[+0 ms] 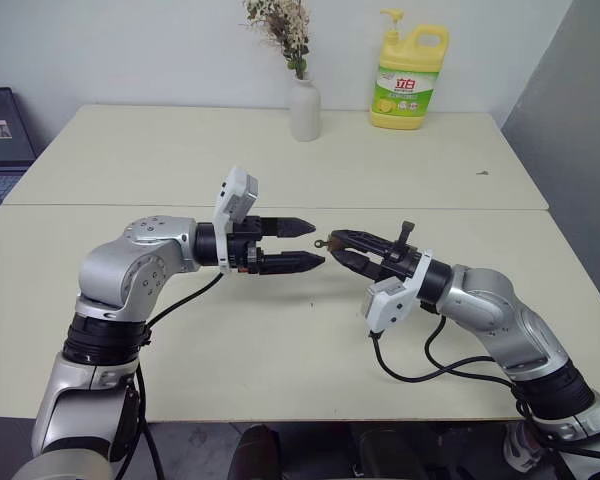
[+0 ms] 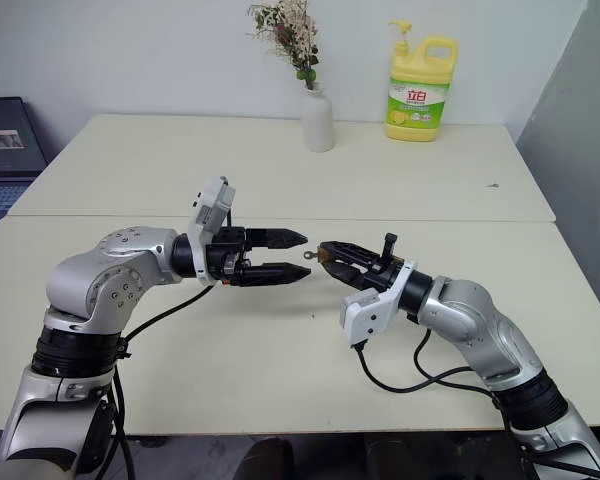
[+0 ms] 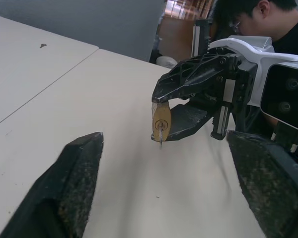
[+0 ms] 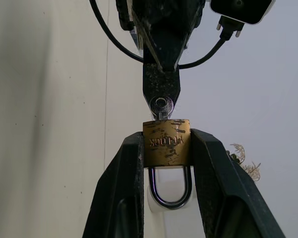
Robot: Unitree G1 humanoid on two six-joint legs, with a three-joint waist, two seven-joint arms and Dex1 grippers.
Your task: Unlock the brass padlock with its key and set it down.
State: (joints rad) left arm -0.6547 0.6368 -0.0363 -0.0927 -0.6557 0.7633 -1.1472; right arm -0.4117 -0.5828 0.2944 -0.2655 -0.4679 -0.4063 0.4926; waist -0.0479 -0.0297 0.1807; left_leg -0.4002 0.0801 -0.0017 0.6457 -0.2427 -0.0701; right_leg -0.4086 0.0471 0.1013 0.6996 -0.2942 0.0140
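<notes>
Brass padlock [image 4: 166, 143], with its key [image 4: 162, 106] inserted, is gripped between the right gripper's [image 1: 342, 243] fingers above the surface [image 1: 280, 340]; just beside it, the left gripper's [image 1: 313, 243] fingers are held apart.

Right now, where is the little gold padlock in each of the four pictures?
Left eye view: the small boxy golden-brass padlock sits mid-picture, at the tip of the right pincer.
Right eye view: mid-picture again, padlock at that pincer's tip.
Left wrist view: padlock centre, clamped in the right pincer, key sticking out.
Right wrist view: padlock centre, between two black fingers.
Shared landmark: the right pincer holding it.
</notes>
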